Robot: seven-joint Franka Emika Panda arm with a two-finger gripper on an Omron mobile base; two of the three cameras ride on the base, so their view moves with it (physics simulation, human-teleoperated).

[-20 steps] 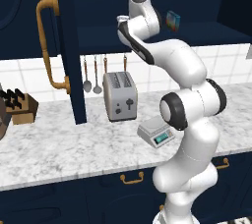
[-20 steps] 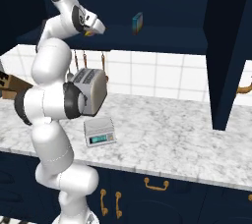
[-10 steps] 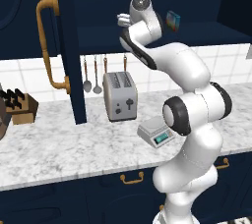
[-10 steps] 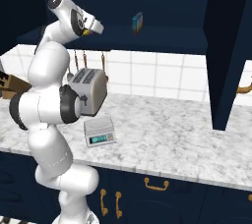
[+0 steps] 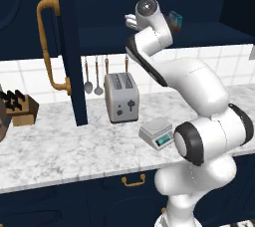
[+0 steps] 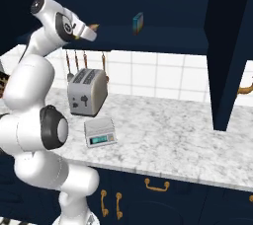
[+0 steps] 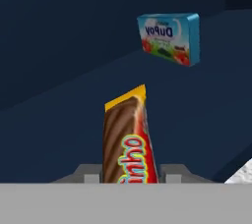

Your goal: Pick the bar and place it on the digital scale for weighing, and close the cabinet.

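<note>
hand (image 7: 129,179) clamped tight on the bar (image 7: 129,139), bar sticking straight out ahead, blue box (image 7: 170,39) further ahead on cabinet shelf (image 7: 59,134)

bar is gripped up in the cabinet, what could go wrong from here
1. The end effector holds the bar near one end; it might pivot or slip on the way down.
2. The scale is small, close to the toaster; the bar could overhang.
3. The cabinet door stands open beside the arm.
</note>
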